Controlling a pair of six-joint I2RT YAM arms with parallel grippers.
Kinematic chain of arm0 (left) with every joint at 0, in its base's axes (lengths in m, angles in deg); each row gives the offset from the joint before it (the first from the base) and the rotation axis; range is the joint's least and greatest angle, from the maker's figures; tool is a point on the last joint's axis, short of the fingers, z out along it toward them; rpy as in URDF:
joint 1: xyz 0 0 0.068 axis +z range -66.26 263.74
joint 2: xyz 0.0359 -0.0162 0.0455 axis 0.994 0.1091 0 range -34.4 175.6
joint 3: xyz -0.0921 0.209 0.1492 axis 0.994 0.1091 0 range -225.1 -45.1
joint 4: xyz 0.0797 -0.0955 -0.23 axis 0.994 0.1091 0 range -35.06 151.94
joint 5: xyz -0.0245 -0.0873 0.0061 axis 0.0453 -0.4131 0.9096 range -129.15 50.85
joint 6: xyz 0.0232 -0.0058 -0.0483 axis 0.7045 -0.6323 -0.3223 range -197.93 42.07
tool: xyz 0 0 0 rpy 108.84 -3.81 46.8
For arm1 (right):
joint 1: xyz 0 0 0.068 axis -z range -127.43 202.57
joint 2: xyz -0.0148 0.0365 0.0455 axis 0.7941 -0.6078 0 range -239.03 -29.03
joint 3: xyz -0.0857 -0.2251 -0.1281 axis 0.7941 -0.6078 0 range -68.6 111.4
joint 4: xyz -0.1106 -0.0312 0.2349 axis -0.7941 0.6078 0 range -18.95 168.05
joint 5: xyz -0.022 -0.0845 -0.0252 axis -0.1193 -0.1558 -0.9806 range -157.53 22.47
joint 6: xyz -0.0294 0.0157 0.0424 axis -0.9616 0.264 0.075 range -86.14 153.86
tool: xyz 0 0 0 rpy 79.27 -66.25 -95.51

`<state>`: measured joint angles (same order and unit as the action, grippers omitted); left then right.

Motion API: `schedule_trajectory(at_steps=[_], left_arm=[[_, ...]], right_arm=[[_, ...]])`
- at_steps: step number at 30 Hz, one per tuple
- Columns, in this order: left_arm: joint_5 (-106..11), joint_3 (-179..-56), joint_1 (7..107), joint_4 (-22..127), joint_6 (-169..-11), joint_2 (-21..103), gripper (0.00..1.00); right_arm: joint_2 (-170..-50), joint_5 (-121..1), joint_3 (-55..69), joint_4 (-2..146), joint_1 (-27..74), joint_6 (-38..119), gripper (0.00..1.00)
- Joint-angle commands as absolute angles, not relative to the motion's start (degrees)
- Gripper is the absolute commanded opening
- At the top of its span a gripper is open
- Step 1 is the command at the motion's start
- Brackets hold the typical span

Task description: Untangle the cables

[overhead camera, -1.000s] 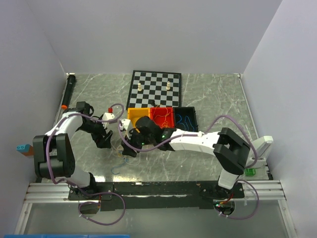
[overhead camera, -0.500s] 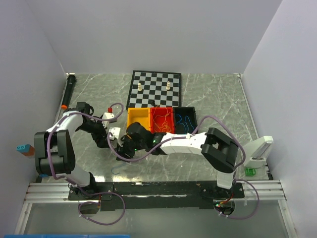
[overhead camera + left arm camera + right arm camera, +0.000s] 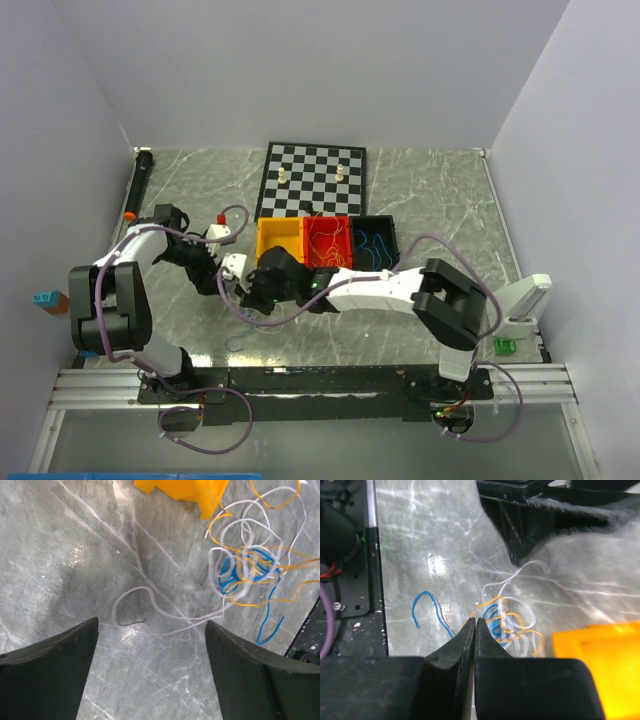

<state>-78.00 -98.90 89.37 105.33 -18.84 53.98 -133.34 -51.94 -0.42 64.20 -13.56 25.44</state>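
The cables (image 3: 247,562) lie in a knot of blue, orange-yellow and whitish strands on the marble table, by the corner of a yellow bin (image 3: 185,490). A whitish loop (image 3: 150,597) trails from the knot to just ahead of my left gripper (image 3: 151,624). That gripper is open with nothing between its fingers. In the right wrist view, my right gripper (image 3: 475,620) is shut with its tips at the near edge of the cables (image 3: 507,622). Whether a strand is pinched does not show. A loose blue end (image 3: 425,597) curls to the left. From above, both grippers (image 3: 215,282) (image 3: 250,298) meet left of centre.
Yellow (image 3: 278,237), red (image 3: 327,240) and black (image 3: 375,238) bins stand in a row behind the knot, with wires in the red and black ones. A chessboard (image 3: 312,178) with two pieces lies beyond them. A black stick (image 3: 138,185) lies along the left wall.
My right arm has slid left to the knot and its jaws have closed. My left gripper's jaws have narrowed a little and it has held its place.
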Motion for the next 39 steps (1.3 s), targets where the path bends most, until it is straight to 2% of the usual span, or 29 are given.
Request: schedule_trajectory(at_steps=[1,4,7,9,10,15,16,17,19,24,26,30,39], left_arm=[[-81.60,-101.87,89.71,108.11,-16.59,54.45,0.69],[-81.43,-103.28,89.71,110.22,-15.97,56.56,0.43],[-81.51,-104.16,89.71,111.72,-15.27,57.79,0.25],[-81.69,-104.25,89.71,111.81,-15.09,57.62,0.21],[-81.87,-104.25,89.71,111.63,-15.09,57.27,0.12],[-84.41,-106.00,89.72,114.26,-13.87,56.13,0.08],[-85.46,-106.96,89.71,115.66,-13.51,56.04,0.12],[-86.69,-108.28,89.80,117.16,-13.16,55.78,0.21],[-90.02,-109.60,89.89,121.80,-10.01,54.37,0.51],[-95.92,-111.19,89.98,133.50,4.56,51.65,0.85],[-96.54,-108.57,89.98,133.69,9.57,48.84,0.98],[-95.93,-103.02,89.45,133.26,21.45,43.04,0.96],[-99.71,-104.25,87.52,133.52,26.48,43.91,0.97]], right_arm=[[-122.30,-55.05,-3.29,60.42,-13.70,25.77,0.00],[-115.09,-56.89,-5.93,60.15,-13.70,26.39,0.00],[-108.76,-58.12,-8.65,60.24,-13.70,27.27,0.00],[-105.16,-58.39,-10.67,60.42,-13.61,28.23,0.00],[-103.40,-58.65,-11.46,60.42,-13.70,28.76,0.00],[-98.64,-60.76,-13.67,61.65,-13.61,29.29,0.00],[-98.29,-61.11,-13.76,61.91,-13.61,29.12,0.00],[-98.11,-61.46,-13.58,62.26,-13.61,29.03,0.00],[-98.20,-61.64,-13.23,62.44,-13.61,28.85,0.00],[-99.60,-61.99,-12.09,62.88,-13.61,28.33,0.00],[-100.13,-61.56,-11.91,62.61,-13.26,28.41,0.00],[-101.27,-60.24,-10.77,62.88,-12.91,28.94,0.00],[-103.64,-58.04,-7.96,62.97,-12.56,29.55,0.00]])
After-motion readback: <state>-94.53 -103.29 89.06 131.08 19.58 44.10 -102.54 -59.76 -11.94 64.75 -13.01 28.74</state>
